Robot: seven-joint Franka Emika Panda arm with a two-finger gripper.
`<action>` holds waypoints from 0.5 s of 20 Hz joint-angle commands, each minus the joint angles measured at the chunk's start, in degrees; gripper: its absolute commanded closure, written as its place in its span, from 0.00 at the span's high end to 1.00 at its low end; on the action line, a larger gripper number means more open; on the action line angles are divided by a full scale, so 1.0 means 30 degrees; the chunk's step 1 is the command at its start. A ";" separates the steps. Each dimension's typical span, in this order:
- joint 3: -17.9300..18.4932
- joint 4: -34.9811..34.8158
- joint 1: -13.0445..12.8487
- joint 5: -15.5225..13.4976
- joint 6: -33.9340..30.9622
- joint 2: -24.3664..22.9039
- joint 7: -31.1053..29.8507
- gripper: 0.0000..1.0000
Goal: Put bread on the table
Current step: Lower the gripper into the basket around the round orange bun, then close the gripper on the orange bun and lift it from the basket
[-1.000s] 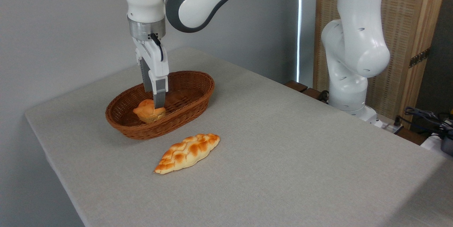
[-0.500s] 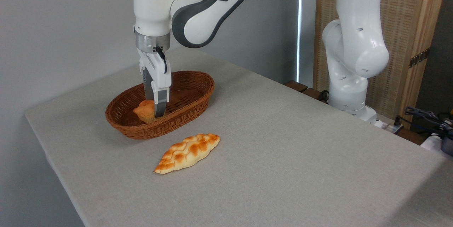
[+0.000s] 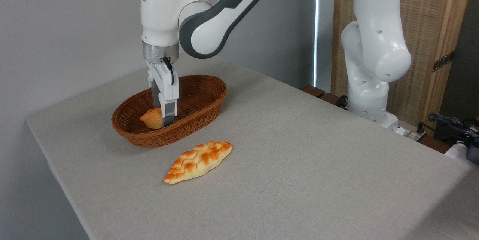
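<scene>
From my station I see the white two-finger gripper [image 3: 163, 119] reaching straight down into the brown oval wicker basket [image 3: 194, 114], its fingertips low inside beside the small round orange-brown bun [image 3: 150, 118]. The bun sits in the left half of the basket, and the near finger covers its right side, so only its left part shows. The jaws are apart, but I cannot tell from this angle whether they are pressed against the bun. The basket stands on the large table covered in plain light grey-beige cloth [image 3: 299, 150], toward its back left. A longer pale golden braided loaf [image 3: 197, 161] lies directly on the cloth, just in front of the basket and not touching it.
</scene>
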 commanded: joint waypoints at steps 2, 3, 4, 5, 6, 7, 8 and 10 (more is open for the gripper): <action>0.0230 -0.0121 -0.0283 0.0214 0.0401 0.0084 -0.0104 0.60; 0.0230 -0.0121 -0.0283 0.0214 0.0401 0.0084 -0.0103 0.55; 0.0230 -0.0121 -0.0283 0.0214 0.0401 0.0084 -0.0103 0.52; 0.0230 -0.0121 -0.0283 0.0214 0.0401 0.0084 -0.0103 0.51; 0.0230 -0.0121 -0.0254 0.0214 0.0401 0.0055 -0.0103 0.51; 0.0230 -0.0121 -0.0253 0.0214 0.0401 0.0083 -0.0103 0.51; 0.0230 -0.0121 -0.0253 0.0243 0.0401 0.0084 -0.0074 0.51; 0.0230 -0.0121 -0.0253 0.0243 0.0401 0.0084 -0.0016 0.51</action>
